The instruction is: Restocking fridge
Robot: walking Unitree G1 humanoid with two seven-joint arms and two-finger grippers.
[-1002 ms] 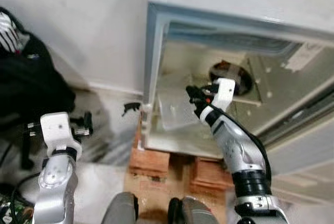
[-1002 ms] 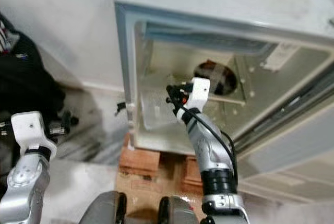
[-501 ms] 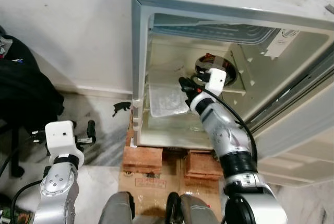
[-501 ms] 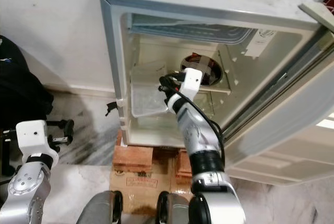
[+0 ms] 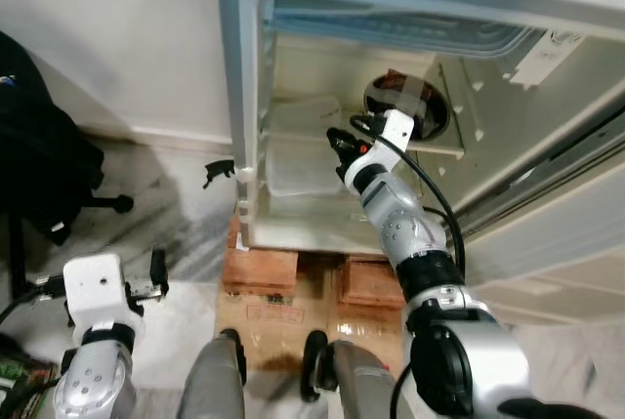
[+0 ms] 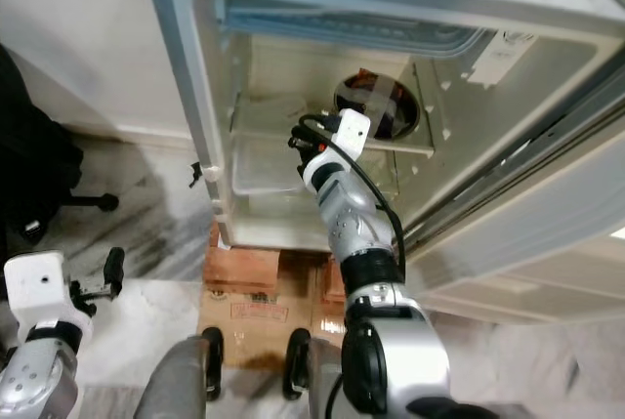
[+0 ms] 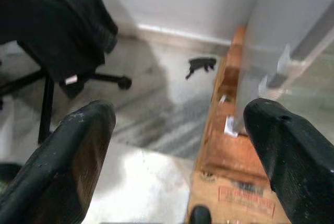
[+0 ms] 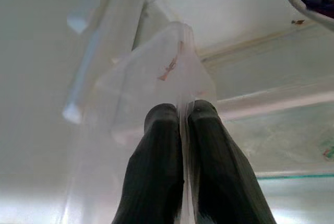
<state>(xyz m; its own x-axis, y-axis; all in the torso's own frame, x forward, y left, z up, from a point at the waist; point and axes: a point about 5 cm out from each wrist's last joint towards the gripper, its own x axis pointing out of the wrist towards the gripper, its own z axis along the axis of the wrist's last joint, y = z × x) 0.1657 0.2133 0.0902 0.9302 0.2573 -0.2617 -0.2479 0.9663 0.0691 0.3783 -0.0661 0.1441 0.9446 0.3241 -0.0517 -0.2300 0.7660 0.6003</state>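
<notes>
Clear plastic is what your right gripper (image 8: pixel 180 125) has hold of: its two black fingers (image 8: pixel 156 161) are pressed together on the thin edge of a see-through container (image 5: pixel 298 167) inside the open fridge (image 5: pixel 410 9). You can see in the right wrist view how the rim runs up between the fingers, with a small reddish smear on the plastic beyond them. From the head views, your right arm reaches up and forward into the lower part of the fridge, and the container is held on the left of the cavity. A dark round bowl (image 5: pixel 405 106) stands on the shelf just behind and to the right of the gripper. The fridge rests on bricks (image 5: pixel 264 268), with flattened cardboard (image 5: pixel 283 316) on the floor in front.

Your left gripper (image 7: pixel 177 130) hangs low beside you, well away from the fridge, with its fingers spread wide and nothing between them. Past them lie the marble floor (image 7: pixel 146 98), a black office chair (image 7: pixel 52 31) and the brick base.
</notes>
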